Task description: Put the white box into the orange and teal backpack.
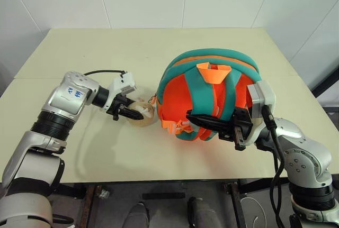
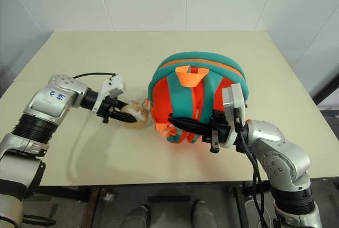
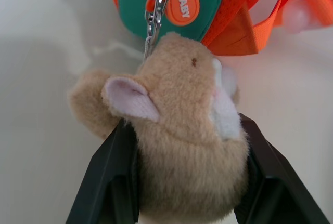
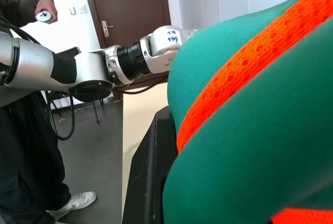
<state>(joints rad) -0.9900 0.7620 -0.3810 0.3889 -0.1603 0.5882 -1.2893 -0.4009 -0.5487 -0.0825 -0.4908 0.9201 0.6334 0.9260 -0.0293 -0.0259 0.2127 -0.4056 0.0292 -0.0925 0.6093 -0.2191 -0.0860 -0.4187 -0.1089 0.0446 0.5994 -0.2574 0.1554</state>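
Left eye view looks down on a pale cream bench (image 1: 132, 53) set against white wall panels. On its right half lies the orange and teal backpack (image 1: 209, 88), a small rounded soft bag resting with its strap side up: an orange mesh body, thick teal padded edging arching over the top, two teal shoulder straps running down its face, and an orange webbing loop standing up near the top. Loose orange webbing ends spill from its lower left corner onto the bench.

Reaching in from the right, the right pincer (image 1: 198, 119) has its black fingers pointing left across the lower edge of the backpack, clenched on one of the teal straps; the right wrist view shows a black finger (image 4: 148, 177) pressed against the teal padding and orange mesh. Behind it in that view stands a person in dark clothes (image 4: 23, 146) with one hand raised.

From the left, the silver left arm stretches toward the bag's left side, and the left pincer (image 1: 130, 112) sits around the beige plush toy (image 1: 142, 112) held a little above the bench just beside the backpack. In the left wrist view the toy (image 3: 182, 141) has a pink-lined ear, a white muzzle and a small dark eye, and hangs by a metal clip (image 3: 153, 16) from an orange tag on the teal edge. The two black fingers (image 3: 109, 182) flank its body on either side, grasping the plush.
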